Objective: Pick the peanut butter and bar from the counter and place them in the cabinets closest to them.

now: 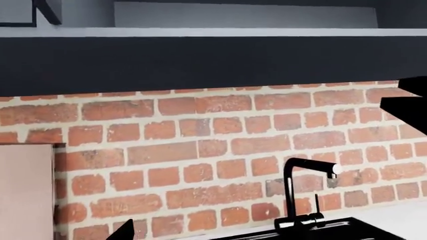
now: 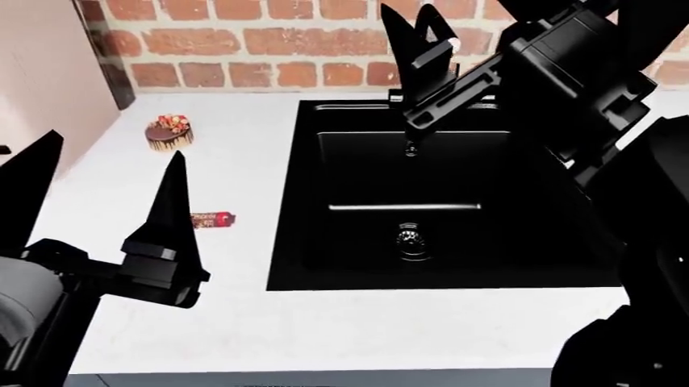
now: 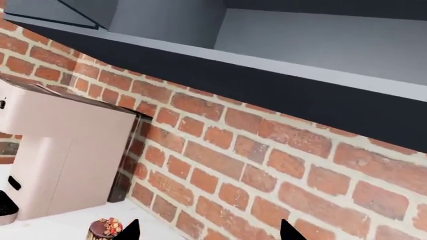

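The bar (image 2: pixel 212 219), a small dark red wrapper, lies flat on the white counter (image 2: pixel 237 322) left of the sink. My left gripper (image 2: pixel 115 147) is open and empty, low at the front left, with its right finger (image 2: pixel 173 201) just left of the bar. One left fingertip (image 1: pixel 124 231) shows in the left wrist view. My right gripper (image 2: pixel 409 10) is open and empty, raised high over the sink's back edge, facing the brick wall; it also shows in the right wrist view (image 3: pixel 209 230). The peanut butter is out of view.
A black sink (image 2: pixel 431 201) with a black faucet (image 1: pixel 307 190) fills the counter's middle. A small chocolate cake (image 2: pixel 170 133) sits at the back left, also in the right wrist view (image 3: pixel 103 229). A pink appliance (image 3: pixel 60 155) stands left. Dark upper cabinets (image 1: pixel 200 60) hang above the brick wall (image 1: pixel 220 150).
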### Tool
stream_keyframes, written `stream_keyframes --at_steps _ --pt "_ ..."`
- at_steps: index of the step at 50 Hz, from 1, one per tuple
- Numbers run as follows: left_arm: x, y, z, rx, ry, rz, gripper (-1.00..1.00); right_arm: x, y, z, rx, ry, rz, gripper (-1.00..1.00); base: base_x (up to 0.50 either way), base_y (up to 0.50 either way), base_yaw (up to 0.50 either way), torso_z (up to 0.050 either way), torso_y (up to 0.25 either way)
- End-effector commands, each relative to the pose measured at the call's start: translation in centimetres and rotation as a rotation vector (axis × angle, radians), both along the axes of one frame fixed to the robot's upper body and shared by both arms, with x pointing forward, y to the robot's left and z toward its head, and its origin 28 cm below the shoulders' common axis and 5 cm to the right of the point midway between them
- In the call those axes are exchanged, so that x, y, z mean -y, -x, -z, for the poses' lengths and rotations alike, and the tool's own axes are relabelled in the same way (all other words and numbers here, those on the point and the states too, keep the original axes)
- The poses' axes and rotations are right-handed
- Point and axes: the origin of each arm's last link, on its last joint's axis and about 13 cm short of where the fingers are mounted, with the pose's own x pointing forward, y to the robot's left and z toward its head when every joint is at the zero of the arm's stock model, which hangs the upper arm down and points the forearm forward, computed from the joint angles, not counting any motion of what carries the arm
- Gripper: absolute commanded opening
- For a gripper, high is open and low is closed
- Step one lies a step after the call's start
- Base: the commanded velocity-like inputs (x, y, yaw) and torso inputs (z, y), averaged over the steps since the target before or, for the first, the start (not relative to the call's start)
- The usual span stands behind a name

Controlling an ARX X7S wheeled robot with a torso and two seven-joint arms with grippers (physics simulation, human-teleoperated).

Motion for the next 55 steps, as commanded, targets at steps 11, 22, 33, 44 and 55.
stream_keyframes --at_steps 11,22,33,44,55 --pt "-0.3 0.1 0.2 -0.002 0.007 -0.005 1.0 -0.4 0.2 -0.4 -0.02 0.009 -0.051 1.0 0.0 0.0 0.5 0.0 0.0" --pt "-0.3 0.1 0.3 -0.005 0.005 -0.004 1.0 -0.4 0.1 -0.1 -0.045 0.024 -0.059 1.0 0.0 0.0 0.5 0.0 0.0" --pt "-0.5 -0.4 0.9 -0.053 -0.013 -0.025 1.0 -0.5 -1.3 0.0 -0.208 0.122 0.042 1.0 0.0 0.0 0.13 0.0 0.0" --pt "-0.6 -0.4 0.8 -0.057 -0.01 -0.036 1.0 -1.1 -2.0 -1.0 -0.286 0.249 0.037 1.0 0.1 0.01 0.0 0.0 0.0" --pt "-0.7 -0.2 0.7 -0.042 -0.005 -0.027 1.0 -1.5 -2.1 -2.2 -0.27 0.279 0.006 1.0 0.31 0.03 0.0 0.0 0.0"
